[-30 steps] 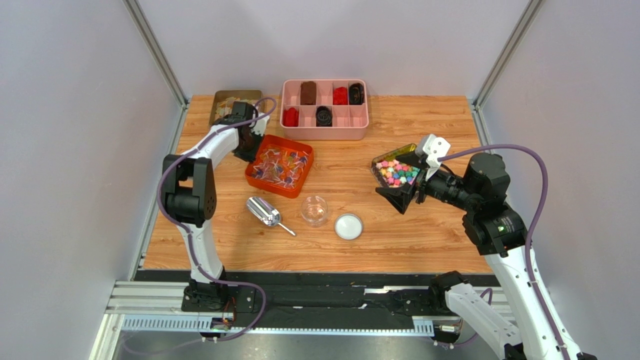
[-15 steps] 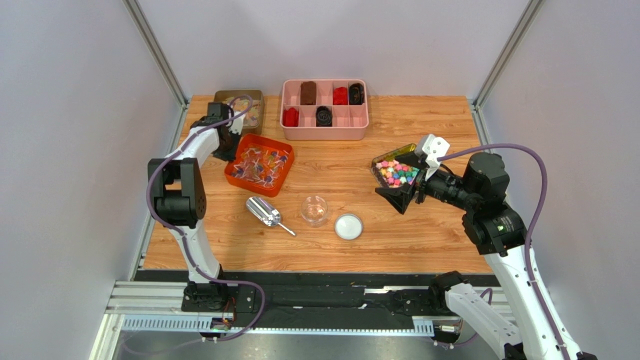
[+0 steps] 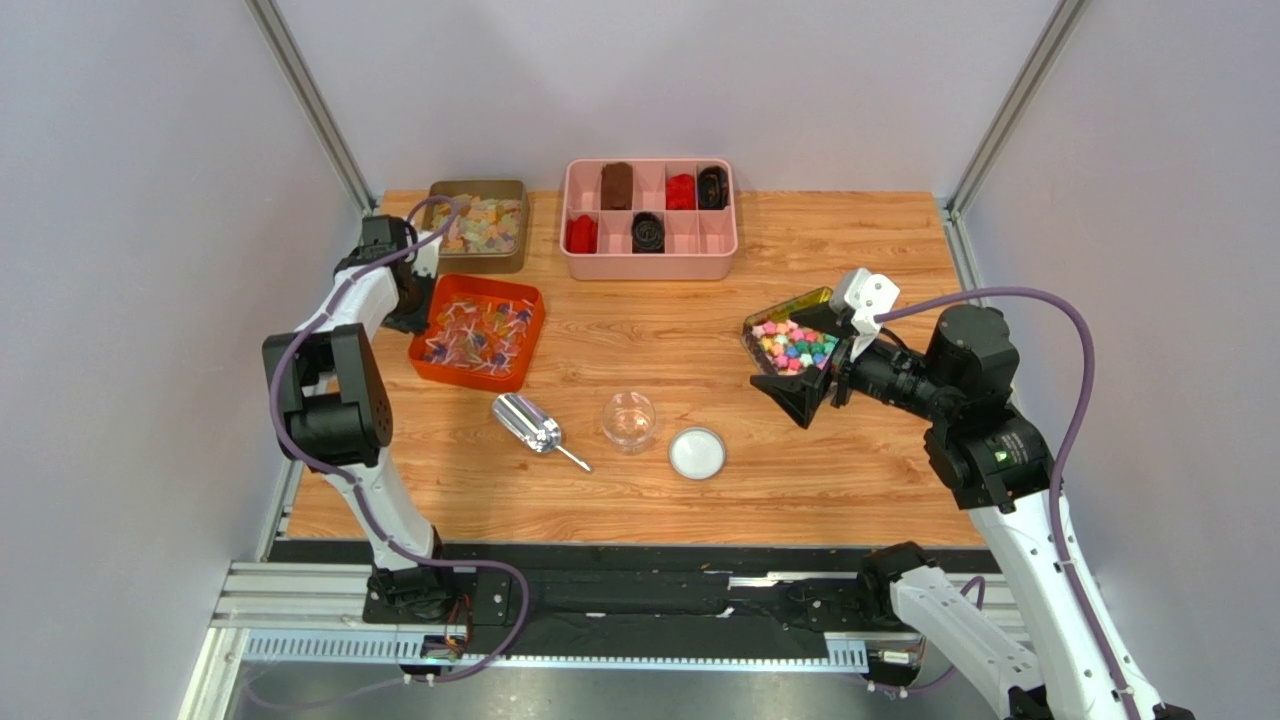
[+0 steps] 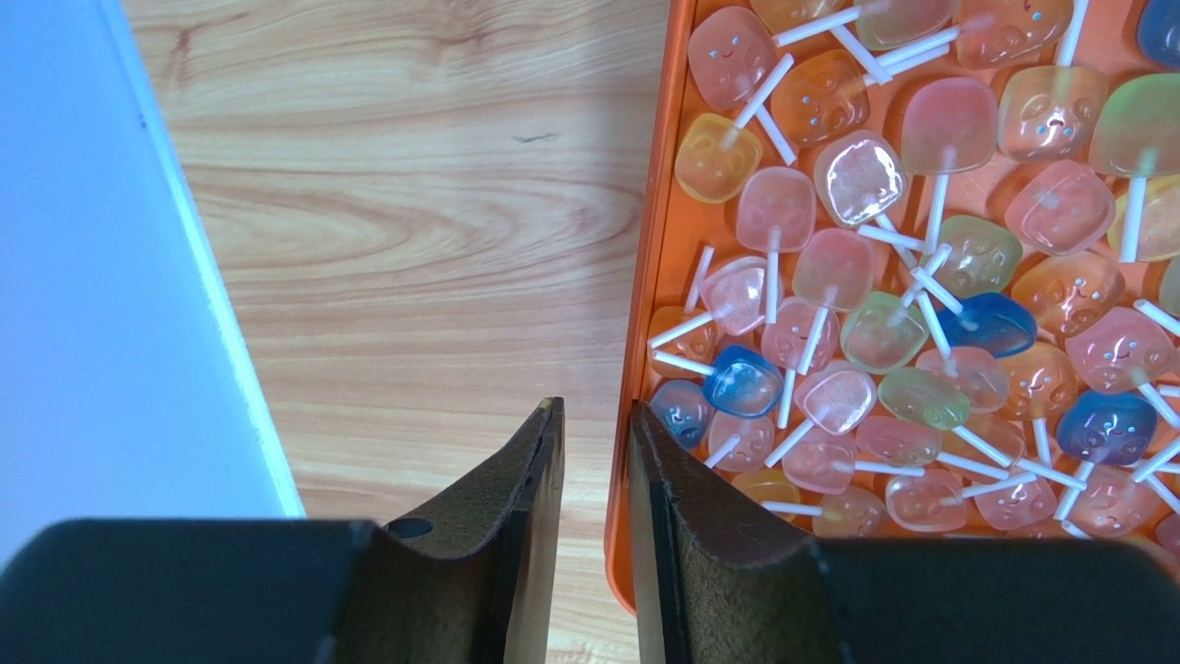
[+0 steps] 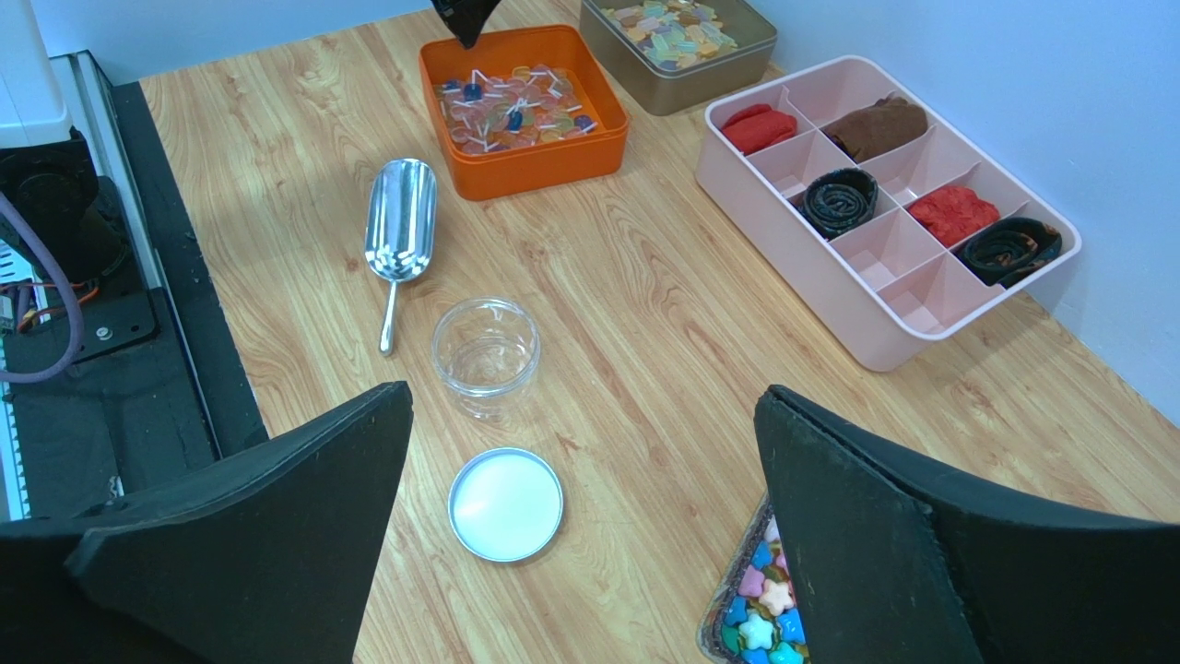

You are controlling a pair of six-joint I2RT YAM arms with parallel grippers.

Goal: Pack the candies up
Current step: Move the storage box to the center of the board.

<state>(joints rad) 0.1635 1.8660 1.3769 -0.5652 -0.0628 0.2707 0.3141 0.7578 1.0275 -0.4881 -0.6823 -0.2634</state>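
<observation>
Orange tray [image 3: 463, 380] holds the candies [image 3: 481, 327], its left wall between the narrow-set left gripper's fingers, candies just inside from the fingers (right gripper [image 5: 585, 401], spread wide and empty, hangs well apart from that tray).

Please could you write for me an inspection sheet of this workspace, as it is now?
Surface: wooden table, nothing spilled seen.
Job's things: candies in orange tray; clear jar empty, lid beside it, metal scoop lying nearby.
Clutter: pink divided box, gummy tin, tin of star sweets.
Grippers: left gripper narrowly open around the orange tray's wall; right gripper open, holding nothing.
Cables: purple cables along both arms, nothing snagged seen.
Surroundings: grey walls.
</observation>
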